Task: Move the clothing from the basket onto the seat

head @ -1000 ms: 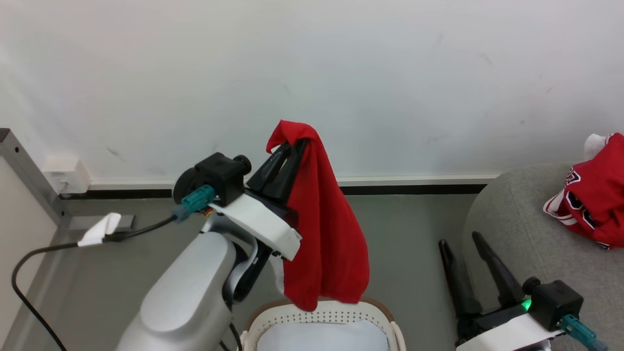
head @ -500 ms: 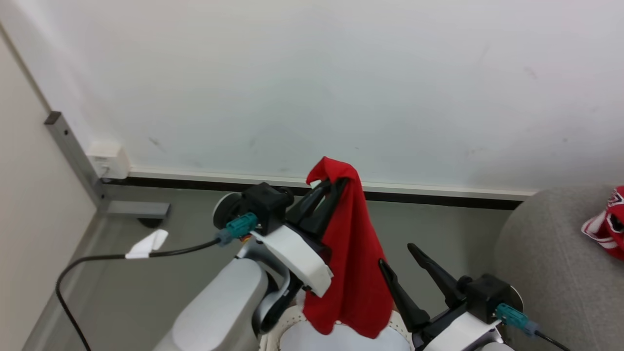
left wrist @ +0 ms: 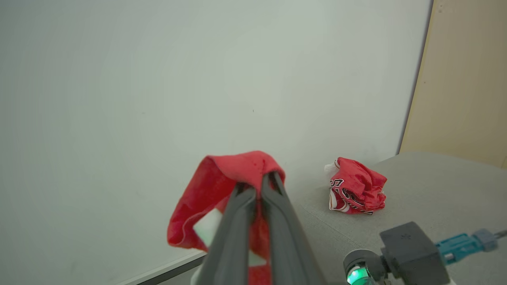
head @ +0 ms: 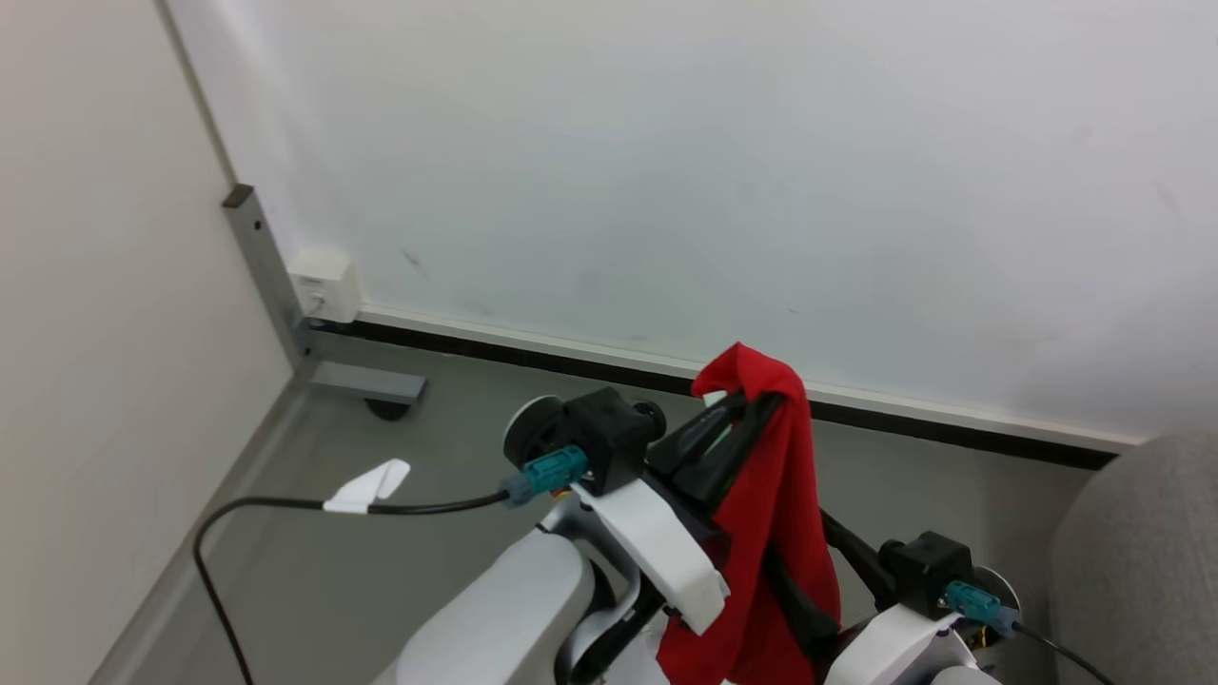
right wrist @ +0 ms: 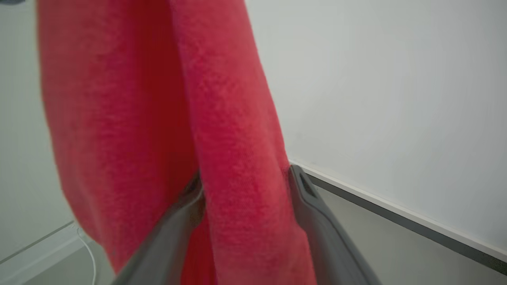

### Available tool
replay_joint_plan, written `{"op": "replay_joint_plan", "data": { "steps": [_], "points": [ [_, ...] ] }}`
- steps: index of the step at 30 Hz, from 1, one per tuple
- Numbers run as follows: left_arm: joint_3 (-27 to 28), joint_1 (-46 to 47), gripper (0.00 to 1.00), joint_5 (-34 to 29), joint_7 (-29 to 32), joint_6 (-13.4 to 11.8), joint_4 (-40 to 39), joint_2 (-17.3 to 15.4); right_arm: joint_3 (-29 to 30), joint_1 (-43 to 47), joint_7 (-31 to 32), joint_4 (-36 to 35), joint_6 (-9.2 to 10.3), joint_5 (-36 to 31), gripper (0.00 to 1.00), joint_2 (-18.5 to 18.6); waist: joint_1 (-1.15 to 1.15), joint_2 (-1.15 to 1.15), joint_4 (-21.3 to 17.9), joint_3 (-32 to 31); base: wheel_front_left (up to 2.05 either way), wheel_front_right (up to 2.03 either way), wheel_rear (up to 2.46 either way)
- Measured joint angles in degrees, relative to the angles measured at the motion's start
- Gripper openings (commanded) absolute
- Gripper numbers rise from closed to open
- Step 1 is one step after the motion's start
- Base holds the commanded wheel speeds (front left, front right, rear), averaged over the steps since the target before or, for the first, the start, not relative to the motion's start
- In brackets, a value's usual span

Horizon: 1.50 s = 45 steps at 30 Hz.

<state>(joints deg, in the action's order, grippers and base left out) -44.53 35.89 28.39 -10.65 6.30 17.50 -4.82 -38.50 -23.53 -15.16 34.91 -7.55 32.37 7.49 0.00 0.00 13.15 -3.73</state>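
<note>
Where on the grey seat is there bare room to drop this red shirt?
For the shirt in the left claw, the seat is bare from the crumpled jersey across to the beige panel, and on the jersey's near side. Crowded: the jersey's spot by the wall.

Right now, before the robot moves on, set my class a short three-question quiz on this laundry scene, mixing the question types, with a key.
1. True or false: the left gripper is shut on the plain red garment.
2. Where does the jersey lie? A in a basket; B on the seat; C on the floor.
3. Fill in: a fold of the hanging garment passes between the open ____ gripper's fingers.
Key: 1 true; 2 B; 3 right gripper.
</note>
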Motion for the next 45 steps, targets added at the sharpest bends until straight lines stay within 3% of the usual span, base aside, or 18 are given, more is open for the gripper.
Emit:
{"op": "replay_joint_plan", "data": {
  "steps": [8,9,10,11,20,31,32,33,34,35,45],
  "points": [
    [-2.3,0.1,0.0,1.1,0.7,0.3,-2.6,0.5,-0.8,-0.2,0.0,6.6,0.0,3.1,1.0,-0.9,0.0,0.0,4.9,-1.2,0.0,0.0,0.0],
    [-2.4,0.1,0.0,1.1,0.8,0.3,-2.8,0.5,-0.9,-0.3,0.0,7.2,0.0,3.5,0.83,-1.0,0.0,0.0,5.5,-1.3,0.0,0.0,0.0],
    [-2.4,0.1,0.0,1.1,1.0,0.3,-2.9,0.5,-0.9,-0.3,0.0,7.6,0.0,3.9,0.47,-1.0,0.0,0.0,6.1,-1.4,0.0,0.0,0.0],
    [-2.4,0.1,0.0,1.2,1.1,0.2,-2.9,0.3,-1.0,-0.4,0.0,7.8,0.0,4.2,0.0,-1.2,0.0,0.0,6.6,-1.6,0.0,0.0,0.0],
    [-2.3,0.1,0.0,1.5,1.5,-0.3,-3.1,-0.9,-0.7,-1.0,0.0,7.2,0.0,5.7,0.0,-1.6,0.0,0.0,8.0,-1.3,0.0,0.0,0.0],
    [-1.9,-1.4,0.0,1.8,0.0,-1.3,0.5,-2.3,6.9,-0.6,0.0,0.3,0.0,10.2,0.0,-0.1,0.0,0.0,4.1,-0.2,0.0,0.0,0.0],
    [-1.9,-1.7,0.18,1.8,-0.2,-1.4,0.9,-2.4,7.7,-0.6,0.0,-0.6,0.0,10.8,0.0,0.1,0.0,0.0,3.4,0.0,0.0,0.0,0.0],
    [-2.0,-2.0,0.44,1.8,-0.5,-1.5,1.2,-2.3,8.3,-0.6,0.0,-1.5,0.0,11.1,0.0,0.5,0.0,0.0,2.8,0.1,0.0,0.0,0.0],
    [-2.2,-2.3,0.9,1.8,-0.6,-1.6,1.6,-2.3,9.1,-0.5,0.0,-2.2,0.0,11.2,0.0,1.0,0.0,0.0,2.1,0.3,0.0,0.0,0.0],
    [-2.2,-2.5,1.0,1.9,-0.8,-1.6,2.0,-2.4,9.7,-0.5,0.0,-3.1,0.0,11.4,0.0,1.5,0.0,0.0,1.3,0.4,0.0,0.0,0.0],
    [-2.2,-5.5,1.0,1.8,-3.5,-1.7,3.1,-2.7,16.7,-0.6,0.0,-9.7,0.01,10.3,0.0,4.8,0.0,0.0,-7.8,2.0,0.0,0.0,0.0]
  ]
}}
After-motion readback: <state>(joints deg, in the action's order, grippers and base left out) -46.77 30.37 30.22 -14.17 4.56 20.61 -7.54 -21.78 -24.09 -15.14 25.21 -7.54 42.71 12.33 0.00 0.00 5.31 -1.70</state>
